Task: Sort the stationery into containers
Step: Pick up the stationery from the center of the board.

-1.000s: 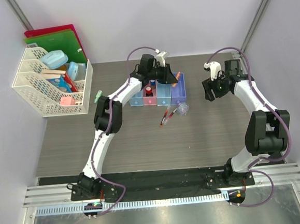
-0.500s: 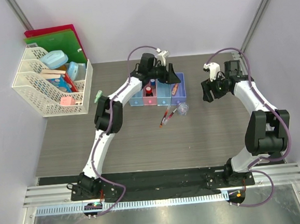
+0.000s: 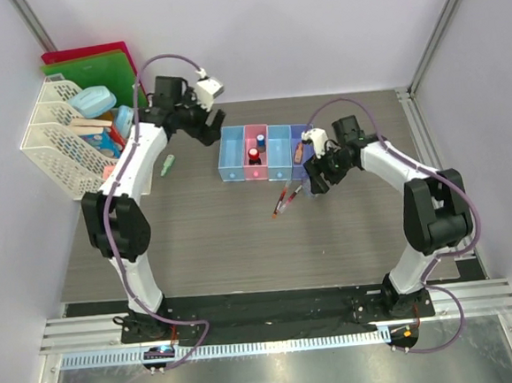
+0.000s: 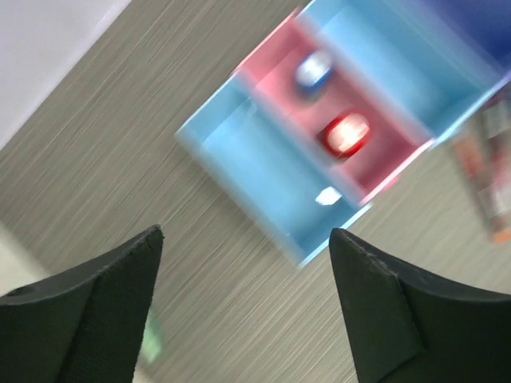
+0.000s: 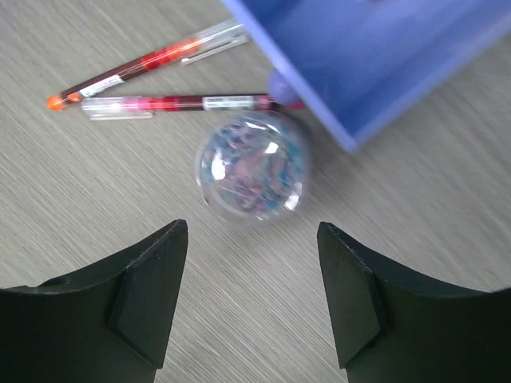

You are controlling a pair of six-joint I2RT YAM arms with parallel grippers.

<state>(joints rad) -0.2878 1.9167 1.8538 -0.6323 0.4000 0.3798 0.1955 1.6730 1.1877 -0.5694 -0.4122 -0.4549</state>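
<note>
The containers (image 3: 268,152) are a row of four joined bins: light blue, pink, light blue, purple-blue. In the pink bin lie a red piece (image 4: 345,134) and a blue piece (image 4: 313,70). An orange marker (image 3: 299,151) leans in the purple-blue bin (image 5: 367,48). Two red-and-black pens (image 5: 184,103) lie just in front of that bin, and a clear lump (image 5: 253,167) sits beside them. Just above the lump, my right gripper (image 5: 251,231) hangs open. My left gripper (image 3: 209,131) is open and empty, left of the bins. A green piece (image 3: 167,164) lies on the table.
A white lattice rack (image 3: 75,144) with boxes stands at the far left, with red and green folders (image 3: 95,67) behind it. White walls close the table on three sides.
My left gripper opened, left the orange marker in the purple-blue bin and swung left past the bins. The right arm moved in from the right to hang over the clear lump.
</note>
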